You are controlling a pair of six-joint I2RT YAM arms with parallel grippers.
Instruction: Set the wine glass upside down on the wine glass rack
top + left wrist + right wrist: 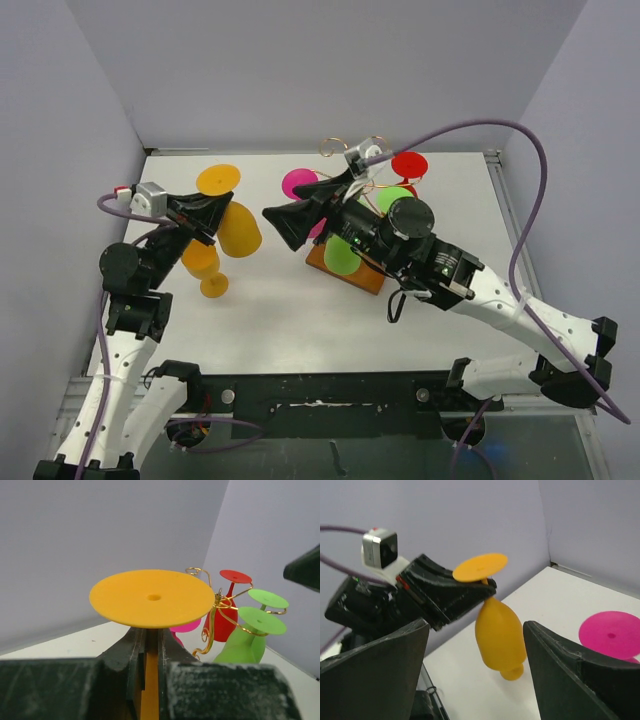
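Observation:
My left gripper (222, 207) is shut on the stem of an orange wine glass (240, 230) and holds it upside down above the table, with the foot disc (152, 597) on top and the bowl hanging below (500, 630). In the left wrist view the stem (150, 690) sits between the closed fingers. The wine glass rack (331, 148) is gold wire on a wooden base (362, 279), to the right of the held glass, and also shows in the left wrist view (215, 615). My right gripper (280, 225) is open and empty, facing the held glass from the right (476, 630).
A second orange glass (203, 262) is on the table under my left gripper. The rack carries a pink glass (298, 183), a red glass (408, 165) and two green glasses (343, 257). My right arm is in the air above the rack. Walls enclose the table on three sides.

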